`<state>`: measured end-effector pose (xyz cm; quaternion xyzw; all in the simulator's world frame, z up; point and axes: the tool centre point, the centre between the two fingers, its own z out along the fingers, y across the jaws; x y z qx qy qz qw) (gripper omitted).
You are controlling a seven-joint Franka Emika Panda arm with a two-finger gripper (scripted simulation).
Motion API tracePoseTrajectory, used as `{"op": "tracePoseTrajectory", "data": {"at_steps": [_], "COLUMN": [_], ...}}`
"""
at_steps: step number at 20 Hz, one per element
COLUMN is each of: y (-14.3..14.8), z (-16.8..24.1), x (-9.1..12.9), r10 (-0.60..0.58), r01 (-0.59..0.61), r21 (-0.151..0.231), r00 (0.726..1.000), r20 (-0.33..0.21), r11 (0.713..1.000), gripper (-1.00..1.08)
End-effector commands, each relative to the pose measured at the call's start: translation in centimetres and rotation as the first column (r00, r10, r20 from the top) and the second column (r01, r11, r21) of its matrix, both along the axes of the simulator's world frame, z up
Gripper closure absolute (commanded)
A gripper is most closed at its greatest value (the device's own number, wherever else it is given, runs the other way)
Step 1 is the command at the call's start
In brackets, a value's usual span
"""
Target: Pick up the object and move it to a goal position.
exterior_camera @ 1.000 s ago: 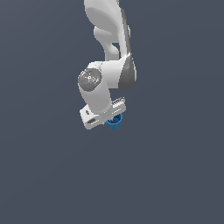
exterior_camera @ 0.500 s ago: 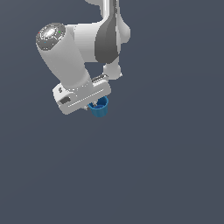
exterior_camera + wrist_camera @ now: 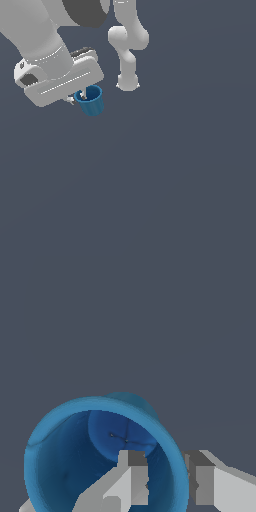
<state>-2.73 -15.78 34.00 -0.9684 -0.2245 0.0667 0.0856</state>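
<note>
With one pad inside the rim and one outside, the fingers [image 3: 202, 483] pinch the blue cup [image 3: 91, 101], now carried closer to the exterior camera, transport under way.

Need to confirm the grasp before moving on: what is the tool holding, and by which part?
The small blue tapered cup, pinched at its rim wall: one finger inside, the other outside.

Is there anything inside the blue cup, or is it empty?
Empty. The wrist view looks straight into the blue cup and shows its bare bottom, with only one finger of the gripper reaching inside.
</note>
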Motion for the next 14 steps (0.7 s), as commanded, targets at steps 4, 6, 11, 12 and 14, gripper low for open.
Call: {"op": "tracePoseTrajectory", "data": {"at_steps": [4, 6, 11, 12, 14], "y": [-2.9, -3.6, -4.9, -5.1, -5.4], "z": [4.3, 5.4, 7.3, 7.5, 7.9], "x": [-0.2, -0.2, -0.2, -0.2, -0.1], "r10": [0.001, 0.001, 0.001, 0.001, 0.001], "r01": [-0.001, -0.001, -0.001, -0.001, -0.001], "r21": [0.0, 0.0, -0.001, -0.001, -0.001], "r00": [1.0, 1.0, 1.0, 1.0, 1.0], "r20": [0.001, 0.001, 0.001, 0.001, 0.001], "r11": [1.0, 1.0, 1.0, 1.0, 1.0], "gripper": [1.08, 1.08, 1.08, 1.08, 1.08]}}
